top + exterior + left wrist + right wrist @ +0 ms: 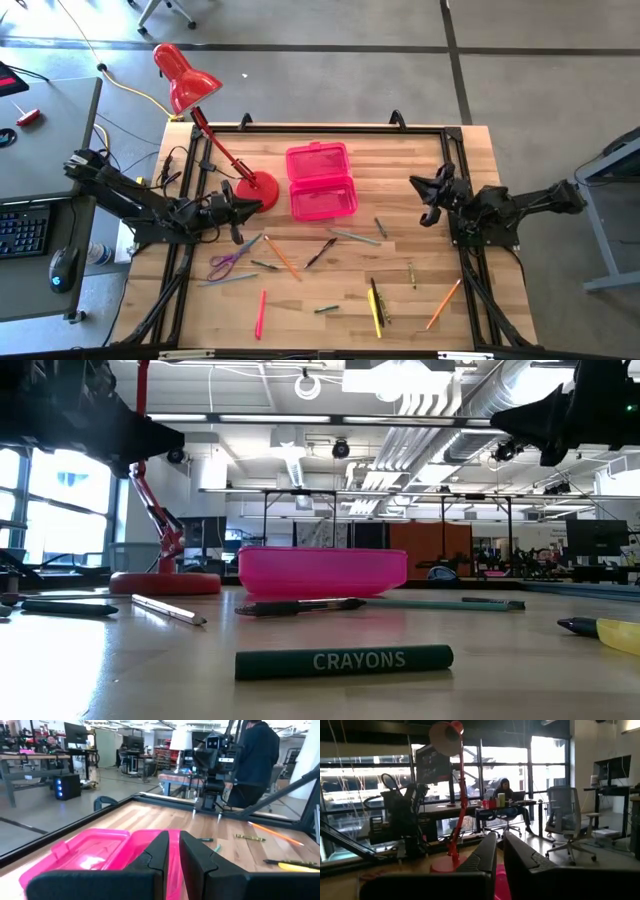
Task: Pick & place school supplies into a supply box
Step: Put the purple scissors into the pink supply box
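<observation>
On the wooden table [420, 300], light, stiff pencils [283, 258] lie scattered below the empty, narrowly gapped left gripper [236, 205] and right gripper [428, 196], best pinched mid-shaft.

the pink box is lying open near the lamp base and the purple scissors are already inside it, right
Not quite. The pink box does lie open beside the red lamp base, but the purple scissors are not inside it. The high view shows them on the table, in front of the left gripper, among the loose pencils. Nothing shows in the box there.
</observation>
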